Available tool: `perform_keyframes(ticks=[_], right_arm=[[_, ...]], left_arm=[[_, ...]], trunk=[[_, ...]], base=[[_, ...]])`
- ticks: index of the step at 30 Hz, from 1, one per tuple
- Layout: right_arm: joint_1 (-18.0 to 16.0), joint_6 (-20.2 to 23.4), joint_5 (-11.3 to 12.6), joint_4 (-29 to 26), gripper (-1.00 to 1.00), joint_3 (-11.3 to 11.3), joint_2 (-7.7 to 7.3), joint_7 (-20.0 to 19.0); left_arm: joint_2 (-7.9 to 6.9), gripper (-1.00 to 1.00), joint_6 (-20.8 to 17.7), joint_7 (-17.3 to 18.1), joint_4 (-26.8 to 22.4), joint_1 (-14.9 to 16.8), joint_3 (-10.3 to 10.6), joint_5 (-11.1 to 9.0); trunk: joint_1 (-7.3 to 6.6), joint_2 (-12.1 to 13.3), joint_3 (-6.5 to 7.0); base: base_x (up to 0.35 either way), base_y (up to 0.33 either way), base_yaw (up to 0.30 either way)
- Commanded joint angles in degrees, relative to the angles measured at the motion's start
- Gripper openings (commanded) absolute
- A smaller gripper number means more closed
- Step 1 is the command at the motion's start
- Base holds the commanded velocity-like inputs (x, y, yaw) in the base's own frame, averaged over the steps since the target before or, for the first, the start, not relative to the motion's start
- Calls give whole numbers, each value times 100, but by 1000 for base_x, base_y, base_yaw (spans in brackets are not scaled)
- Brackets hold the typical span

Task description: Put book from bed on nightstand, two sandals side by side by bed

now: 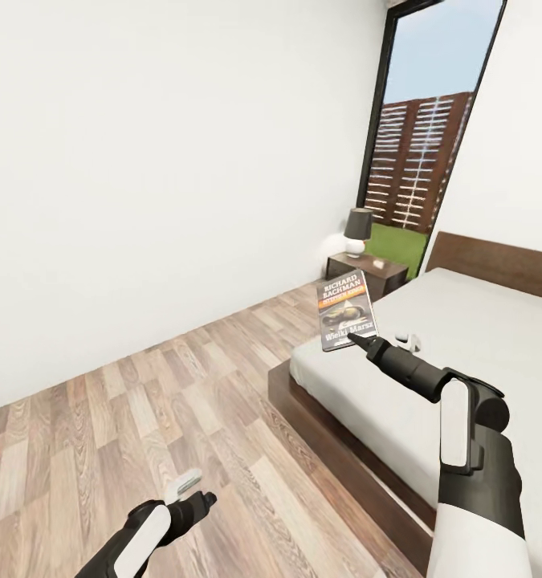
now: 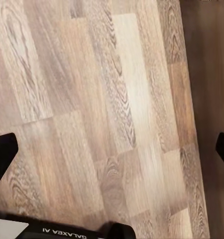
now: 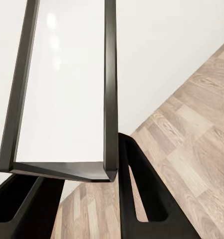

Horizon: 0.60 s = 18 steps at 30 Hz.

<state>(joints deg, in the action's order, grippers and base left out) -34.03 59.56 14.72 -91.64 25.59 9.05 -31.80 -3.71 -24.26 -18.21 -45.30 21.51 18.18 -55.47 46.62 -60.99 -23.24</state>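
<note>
The book (image 1: 347,311), a thin paperback with white "Richard Bachman" lettering, hangs upright in the air above the near corner of the bed (image 1: 471,337). My right gripper (image 1: 359,339) is shut on its lower edge. In the right wrist view the book (image 3: 67,89) stands edge-on between the black fingers (image 3: 142,199). The nightstand (image 1: 368,274) with its lamp (image 1: 357,230) stands beyond the book, beside the headboard. Low over the plank floor, my left gripper (image 1: 197,491) is open, its fingertips (image 2: 2,154) wide apart with nothing between them. The sandals are out of view.
The bed's dark wooden frame (image 1: 327,421) runs along the floor to my right. A small white part of my right wrist shows over the mattress near my right gripper. A tall black-framed window (image 1: 423,144) is behind the nightstand. A white wall bounds the open floor (image 1: 142,401) on the left.
</note>
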Motion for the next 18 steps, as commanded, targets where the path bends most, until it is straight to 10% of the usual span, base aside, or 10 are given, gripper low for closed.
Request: perform_keyframes(ticks=[1, 18], right_arm=[[-9, 44, 22, -3, -100, 16, 9, -51], [-8, 44, 22, -3, -100, 16, 8, -55]], left_arm=[[-9, 100, 1, -54, -13, 3, 28, -60], [-12, 100, 1, -55, -13, 3, 28, -60]], trunk=[[3, -5, -7], [3, -5, -7]], base=[[259, 225, -267], [258, 227, -267]])
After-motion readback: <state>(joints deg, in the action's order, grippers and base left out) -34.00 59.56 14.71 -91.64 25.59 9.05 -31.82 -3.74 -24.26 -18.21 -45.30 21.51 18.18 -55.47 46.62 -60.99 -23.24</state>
